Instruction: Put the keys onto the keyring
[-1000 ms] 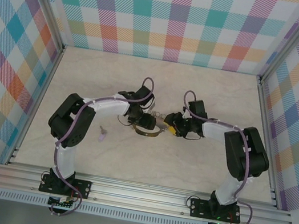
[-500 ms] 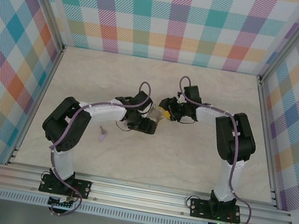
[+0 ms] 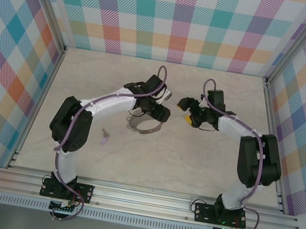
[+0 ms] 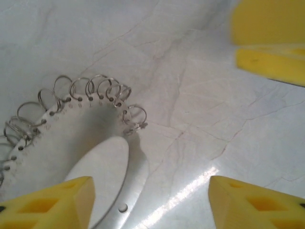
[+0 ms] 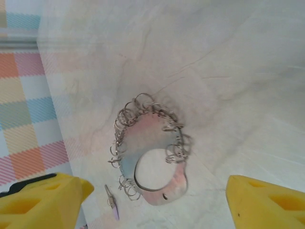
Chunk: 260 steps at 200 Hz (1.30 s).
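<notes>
1. The left gripper [image 4: 151, 191] has its jaws set well apart, with nothing clamped between them.
2. The keyring [image 5: 143, 138] is a flat silvery band bent into a loop, with small wire rings threaded through holes along its outer edge. It lies on the pale marbled table [image 3: 192, 163] below the left gripper, toward that gripper's left finger. From the wrist, that yellow fingertip overlaps the band's edge, and I cannot tell whether it touches it.
3. The right gripper [image 5: 159, 191] is also spread wide and holds nothing. It sits up off the table, with the keyring ahead of it and well apart, framed between its two fingers.
4. From the left wrist, the right gripper's yellow fingers [image 4: 267, 28] show beyond the keyring, well clear of it.
5. The key [image 5: 113, 205], with its tiny lilac head, lies flat on the table just past the keyring's far edge as seen from the right gripper. It is apart from the wire rings.
6. A second ago the two grippers were nose to nose with the keyring between them.
7. Since then the right gripper has pulled back to its own side.
8. The left gripper has shifted farther up the table, and the keyring now sits just on its near side.
9. The key has stayed where it was.
</notes>
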{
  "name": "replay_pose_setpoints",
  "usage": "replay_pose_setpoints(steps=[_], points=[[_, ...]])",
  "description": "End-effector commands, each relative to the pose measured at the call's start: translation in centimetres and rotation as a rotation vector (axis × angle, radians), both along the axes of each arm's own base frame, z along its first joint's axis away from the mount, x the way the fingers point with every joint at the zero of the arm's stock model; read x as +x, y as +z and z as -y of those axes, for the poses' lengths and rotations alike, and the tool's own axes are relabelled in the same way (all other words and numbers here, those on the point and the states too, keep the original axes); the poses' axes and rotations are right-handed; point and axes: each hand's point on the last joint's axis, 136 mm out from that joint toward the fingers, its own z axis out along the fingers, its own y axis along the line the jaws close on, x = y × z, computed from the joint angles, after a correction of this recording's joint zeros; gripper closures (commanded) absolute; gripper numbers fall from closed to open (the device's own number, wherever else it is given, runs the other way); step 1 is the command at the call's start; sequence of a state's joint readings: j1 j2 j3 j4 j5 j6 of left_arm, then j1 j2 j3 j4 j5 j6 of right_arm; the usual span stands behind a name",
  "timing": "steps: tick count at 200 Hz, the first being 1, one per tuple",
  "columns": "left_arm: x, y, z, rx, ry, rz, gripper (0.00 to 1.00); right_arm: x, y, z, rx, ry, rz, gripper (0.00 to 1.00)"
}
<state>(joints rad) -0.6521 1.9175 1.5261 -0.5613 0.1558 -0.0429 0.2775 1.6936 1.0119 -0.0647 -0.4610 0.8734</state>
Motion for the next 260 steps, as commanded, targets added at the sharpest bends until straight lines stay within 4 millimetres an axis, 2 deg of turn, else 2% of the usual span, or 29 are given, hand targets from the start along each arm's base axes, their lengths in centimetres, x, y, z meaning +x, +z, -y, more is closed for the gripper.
replay_pose_setpoints(steps=[1,41,94,140,260], points=[[-1.2,-2.8,-1.1,0.134,-0.139,-0.054,0.44,-2.7,-1.2,1.1,-0.049,0.012,-0.029,0.18],[-0.9,-3.9,-0.7,0.161,-0.223,-0.048,0.55,-6.1,-2.0,2.9,-0.079,-0.007,-0.042,0.14],[0.3,-5.6,0.0,0.171,-0.237,-0.061,0.59,-8.7,-2.9,3.9,-0.097,-0.012,-0.057,0.13],[1.1,-6.5,0.6,0.17,-0.238,-0.066,0.62,-9.3,-3.7,4.0,-0.096,-0.016,-0.073,0.13],[2.6,-7.7,1.5,0.17,-0.251,-0.081,0.65,-8.8,-3.7,3.7,-0.084,-0.016,-0.078,0.13]])
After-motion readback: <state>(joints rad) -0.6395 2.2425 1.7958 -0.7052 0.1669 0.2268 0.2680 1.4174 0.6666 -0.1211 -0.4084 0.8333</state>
